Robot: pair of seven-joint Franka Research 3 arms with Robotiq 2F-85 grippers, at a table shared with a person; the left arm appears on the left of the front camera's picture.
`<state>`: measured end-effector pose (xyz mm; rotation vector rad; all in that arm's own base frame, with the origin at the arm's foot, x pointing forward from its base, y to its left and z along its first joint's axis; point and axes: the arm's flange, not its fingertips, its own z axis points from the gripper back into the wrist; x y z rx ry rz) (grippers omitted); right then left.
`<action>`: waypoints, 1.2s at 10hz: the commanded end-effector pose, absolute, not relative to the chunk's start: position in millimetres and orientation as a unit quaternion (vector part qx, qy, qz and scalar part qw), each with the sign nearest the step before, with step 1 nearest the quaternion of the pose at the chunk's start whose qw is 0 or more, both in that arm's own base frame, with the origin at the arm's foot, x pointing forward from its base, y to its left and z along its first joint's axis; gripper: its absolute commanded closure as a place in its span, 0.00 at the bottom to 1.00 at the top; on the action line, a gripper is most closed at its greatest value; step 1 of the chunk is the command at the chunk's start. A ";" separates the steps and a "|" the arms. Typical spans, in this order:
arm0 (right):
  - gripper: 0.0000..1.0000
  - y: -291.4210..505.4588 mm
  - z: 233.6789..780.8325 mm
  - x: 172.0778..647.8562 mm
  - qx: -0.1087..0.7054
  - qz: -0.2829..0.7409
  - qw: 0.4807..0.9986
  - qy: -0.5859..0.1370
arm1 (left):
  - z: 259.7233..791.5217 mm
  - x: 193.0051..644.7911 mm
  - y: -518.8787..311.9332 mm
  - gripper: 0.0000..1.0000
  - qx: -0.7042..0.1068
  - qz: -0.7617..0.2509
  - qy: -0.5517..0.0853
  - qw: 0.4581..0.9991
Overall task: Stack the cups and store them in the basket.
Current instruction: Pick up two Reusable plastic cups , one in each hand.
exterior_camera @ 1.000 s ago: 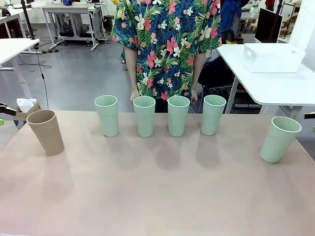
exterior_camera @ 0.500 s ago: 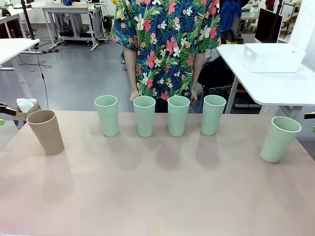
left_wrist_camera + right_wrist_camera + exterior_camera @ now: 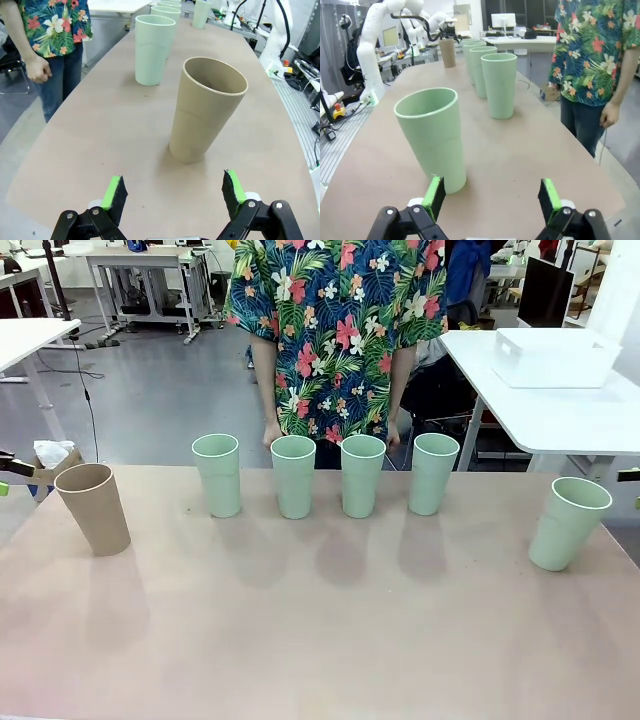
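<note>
on the brown desk point(image 3: 90, 130), the tan cup point(image 3: 207, 110) is seen just ahead of the wide-open left pincer point(image 3: 173, 182); a mint cup point(image 3: 432, 135) is seen just beyond the wide-open right pincer point(image 3: 491, 190).

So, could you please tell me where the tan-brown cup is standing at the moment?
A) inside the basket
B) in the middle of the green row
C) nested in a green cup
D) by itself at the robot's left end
D: the tan-brown cup stands by itself at the robot's left end, straight ahead of the open left hand.

Five mint-green cups point(image 3: 294, 476), one tan cup point(image 3: 93, 507).
</note>
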<state>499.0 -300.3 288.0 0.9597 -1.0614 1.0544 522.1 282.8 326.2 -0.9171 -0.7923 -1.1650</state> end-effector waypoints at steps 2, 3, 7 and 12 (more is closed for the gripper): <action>0.00 -288.3 274.9 487.8 0.447 0.472 0.579 -0.492 | 311.1 524.8 270.7 0.00 -0.437 -0.534 -0.369 0.622; 0.00 -282.6 269.1 486.4 0.457 0.475 0.569 -0.492 | 306.2 523.9 269.4 0.00 -0.434 -0.532 -0.381 0.619; 0.00 -257.2 249.1 489.3 0.462 0.485 0.548 -0.501 | 290.1 519.4 260.2 0.00 -0.441 -0.544 -0.402 0.590; 0.00 -232.7 235.8 495.5 0.468 0.494 0.554 -0.479 | 277.2 521.8 252.3 0.00 -0.434 -0.534 -0.436 0.580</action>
